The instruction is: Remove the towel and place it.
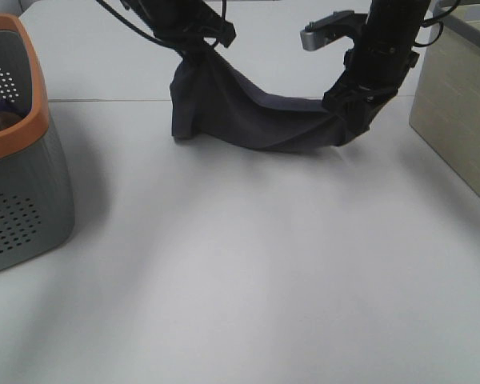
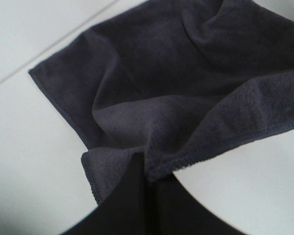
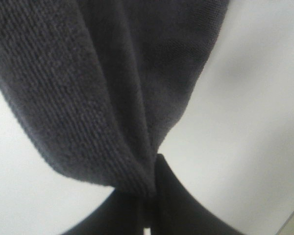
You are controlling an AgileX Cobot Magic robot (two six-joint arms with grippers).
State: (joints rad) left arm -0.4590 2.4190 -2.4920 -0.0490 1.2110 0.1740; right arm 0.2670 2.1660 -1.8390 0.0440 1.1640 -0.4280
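The towel, dark charcoal-purple microfibre, hangs slung between my two grippers at the back of the white table. Its left end droops down and hangs above the tabletop. My left gripper is shut on the towel's upper left corner. In the left wrist view the towel bunches where the black fingers pinch it. My right gripper is shut on the right corner, lower than the left. The right wrist view shows the towel gathered into the closed black fingertips.
A grey perforated basket with an orange rim stands at the left edge of the table. A beige box stands at the far right. White tabletop stretches in front of the towel.
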